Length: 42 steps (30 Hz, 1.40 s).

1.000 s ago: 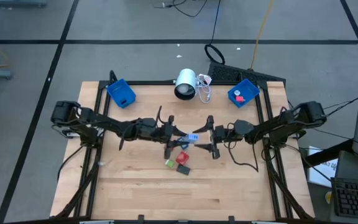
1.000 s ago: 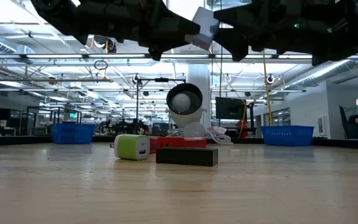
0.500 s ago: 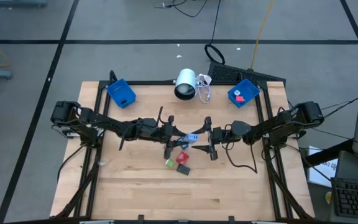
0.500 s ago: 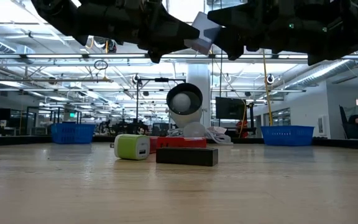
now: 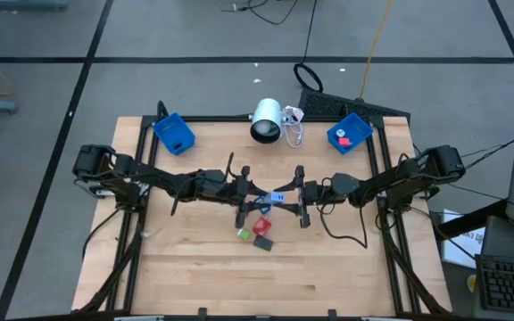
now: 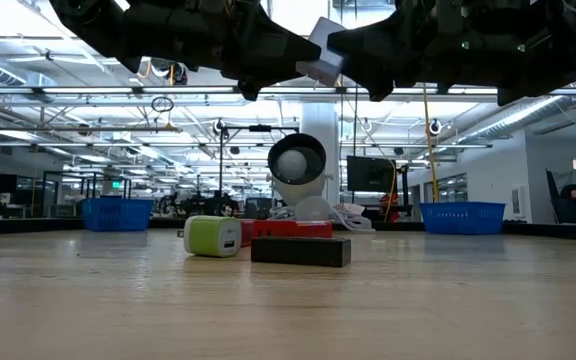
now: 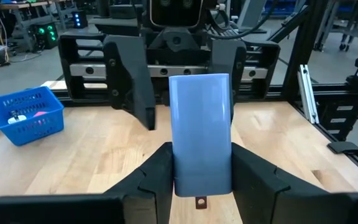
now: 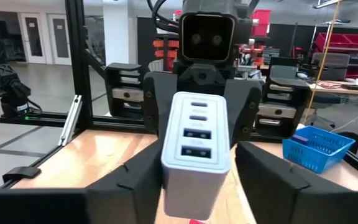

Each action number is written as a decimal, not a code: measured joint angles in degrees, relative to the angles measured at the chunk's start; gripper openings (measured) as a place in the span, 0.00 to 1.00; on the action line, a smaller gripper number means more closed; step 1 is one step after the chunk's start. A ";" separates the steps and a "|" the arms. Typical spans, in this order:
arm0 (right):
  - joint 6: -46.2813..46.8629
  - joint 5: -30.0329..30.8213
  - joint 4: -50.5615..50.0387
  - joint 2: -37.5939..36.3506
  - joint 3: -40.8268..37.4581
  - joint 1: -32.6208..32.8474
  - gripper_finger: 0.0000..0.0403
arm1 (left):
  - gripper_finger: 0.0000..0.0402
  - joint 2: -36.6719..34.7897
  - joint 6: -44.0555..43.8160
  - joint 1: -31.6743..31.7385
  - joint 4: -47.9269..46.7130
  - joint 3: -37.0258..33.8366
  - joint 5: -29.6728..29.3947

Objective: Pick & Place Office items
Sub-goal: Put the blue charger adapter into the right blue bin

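A pale blue charger block (image 5: 276,196) hangs in the air over the table's middle, between my two grippers. My left gripper (image 5: 259,198) comes from the table's left and is shut on one end of it. My right gripper (image 5: 294,194) faces it from the right, fingers closed in on the end with the ports (image 8: 196,134). Below them on the wood rest a green charger (image 6: 213,237), a red piece (image 6: 288,229) and a dark grey block (image 6: 300,251), each flat on the table. My left gripper pinches the block's two long sides (image 7: 180,168) between its two fingers, near the plain end. The fingers lie level, coming from the table's left, along the block. The block sticks out toward the right arm, clear of the table. My right gripper has one finger (image 8: 138,171) on each side of the block's ported end (image 8: 166,155), level, from the table's right. The fingers lie along the block. The same block stays lifted clear between both grippers.
A blue bin (image 5: 174,134) stands at the far left and another blue bin (image 5: 350,134) at the far right, with a red piece inside. A white lamp-like cylinder (image 5: 267,120) with its cable lies between them at the far edge.
My right gripper has edged toward the left gripper and its fingers have drawn in around the block's ported end. The block has stayed in place in the air, and my left gripper has kept still.
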 joint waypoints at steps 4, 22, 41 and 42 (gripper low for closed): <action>0.02 -0.16 -0.02 -0.01 0.00 0.00 0.35 | 0.31 -0.01 -0.08 0.00 -0.05 -0.01 -0.02; -0.34 -2.99 -2.94 -1.93 -0.07 -0.26 0.29 | 0.63 -19.41 -0.24 0.03 -31.04 -0.05 -1.24; -0.33 5.85 -26.36 -16.42 -1.51 -2.49 0.29 | 0.68 -44.87 2.85 0.23 -43.35 -14.54 -2.48; -0.56 7.70 -26.42 -16.92 -2.27 -2.49 0.29 | 0.68 -46.87 2.62 0.37 -42.23 -16.47 -2.60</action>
